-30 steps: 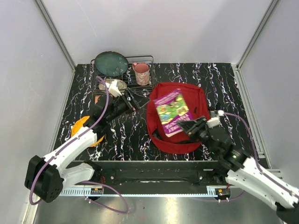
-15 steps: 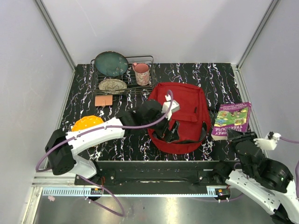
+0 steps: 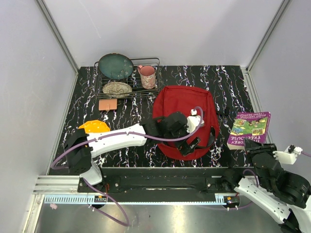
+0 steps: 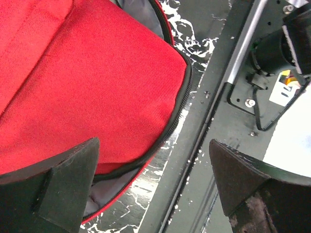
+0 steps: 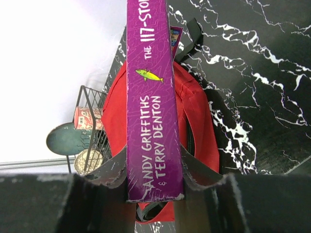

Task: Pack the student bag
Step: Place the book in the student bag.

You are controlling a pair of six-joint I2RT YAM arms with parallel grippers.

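Observation:
The student bag (image 3: 182, 104) is a dark-red backpack lying flat mid-table. Its black zip (image 4: 181, 104) stands parted along the near edge, showing grey lining (image 4: 104, 191). My left gripper (image 3: 190, 144) hovers open over that near edge, with its fingers (image 4: 58, 189) spread wide and nothing between them. My right gripper (image 3: 253, 144) is shut on a purple book (image 3: 250, 127), held off the bag's right side. In the right wrist view the book's spine (image 5: 153, 111) runs up between the two pads (image 5: 107, 172), with the bag (image 5: 197, 111) beyond it.
A wire dish rack (image 3: 154, 63) at the back left holds a teal plate (image 3: 115, 65), a pink mug (image 3: 147, 76) and a patterned dish (image 3: 116, 89). An orange square (image 3: 108, 104) and an orange disc (image 3: 94, 127) lie at the left. A metal rail (image 4: 243, 53) borders the table's near edge.
My left arm swung from beside the rack across to the bag's near edge. My right arm carried the book off the bag's top to its right side.

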